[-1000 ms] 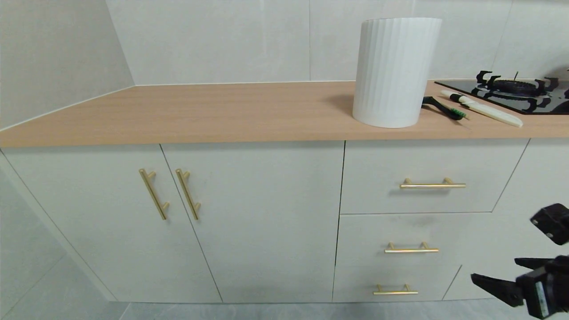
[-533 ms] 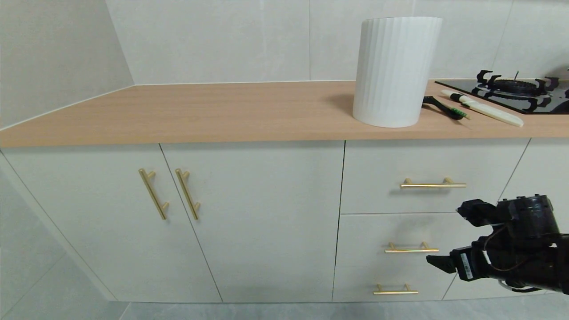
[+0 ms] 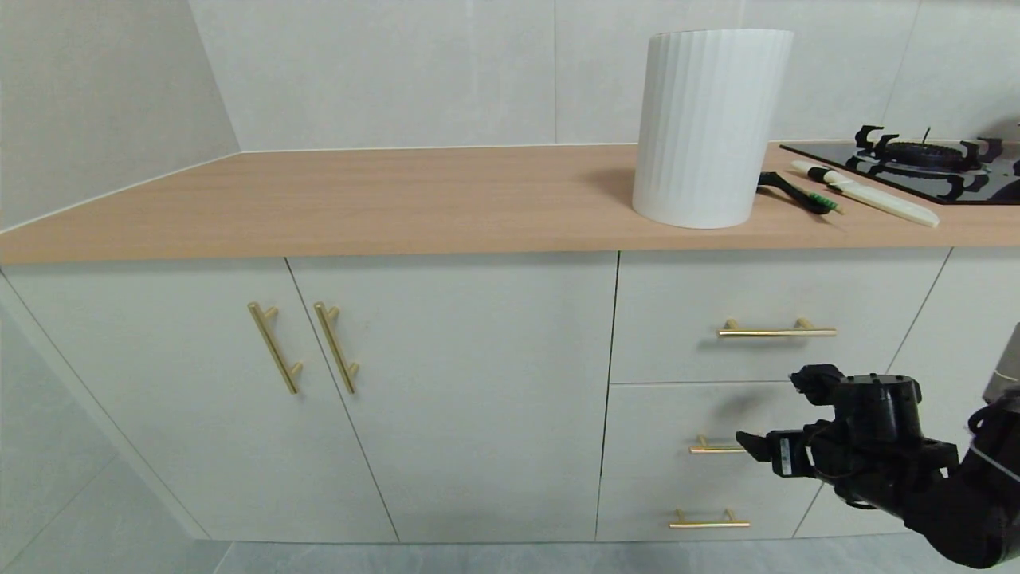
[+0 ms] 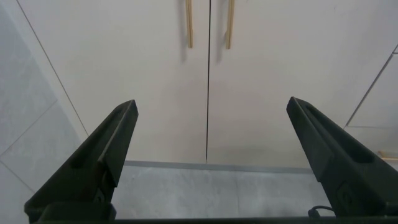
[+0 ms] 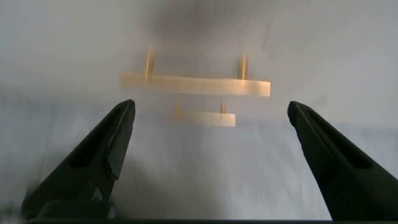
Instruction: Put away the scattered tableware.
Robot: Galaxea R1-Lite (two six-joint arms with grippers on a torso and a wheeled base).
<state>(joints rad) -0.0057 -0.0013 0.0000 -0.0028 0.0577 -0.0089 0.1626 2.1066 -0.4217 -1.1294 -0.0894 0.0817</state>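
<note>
On the wooden counter (image 3: 398, 199) a black utensil with a green tip (image 3: 797, 194) and a white knife (image 3: 865, 196) lie to the right of a tall white ribbed container (image 3: 705, 127). My right gripper (image 3: 773, 408) hangs open below counter level, just in front of the middle drawer's gold handle (image 3: 712, 449), whose right end it hides. In the right wrist view that handle (image 5: 196, 84) lies straight ahead between the open right gripper (image 5: 211, 107) fingers. My left gripper (image 4: 211, 109) is open and empty, low down, facing the double cabinet doors.
A gas hob (image 3: 916, 163) sits at the counter's far right. Three drawers stack under the container, with a top handle (image 3: 775, 331) and a bottom handle (image 3: 709, 524). The cabinet doors carry two vertical gold handles (image 3: 275, 347) (image 3: 336, 347). Grey floor tiles lie below.
My right gripper has come in from the lower right edge, moving left and down to the middle drawer handle. Everything on the counter has stayed put.
</note>
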